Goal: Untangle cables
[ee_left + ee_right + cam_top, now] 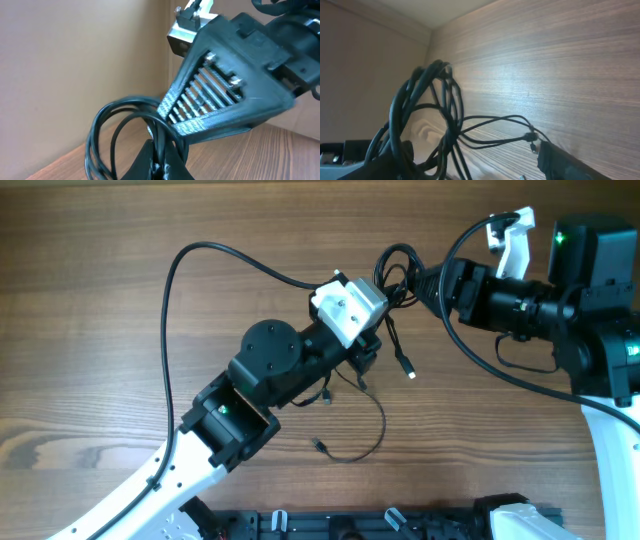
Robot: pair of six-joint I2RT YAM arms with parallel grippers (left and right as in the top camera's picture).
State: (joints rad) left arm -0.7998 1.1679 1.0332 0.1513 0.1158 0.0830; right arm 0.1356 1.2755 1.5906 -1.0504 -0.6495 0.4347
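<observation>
The cables are thin black cords, bunched in a tangle (396, 272) between my two grippers. Loose strands trail toward me and end in small plugs (410, 373) (318, 445). My left gripper (372, 342) sits under its white camera module; in the left wrist view its jaws (162, 162) are shut on a strand of the coil (107, 132). My right gripper (422, 280) is at the tangle's right side. In the right wrist view its fingers (475, 167) are wide apart, and the coil (427, 95) hangs by the left finger. A plug (532, 146) lies near the right finger.
The left arm's thick black camera cable (190, 260) arcs over the table's left half. The right arm's thick cable (475, 355) loops below its wrist. A black rack (380, 525) runs along the near edge. The right gripper's ribbed finger (220, 85) looms close above my left jaws.
</observation>
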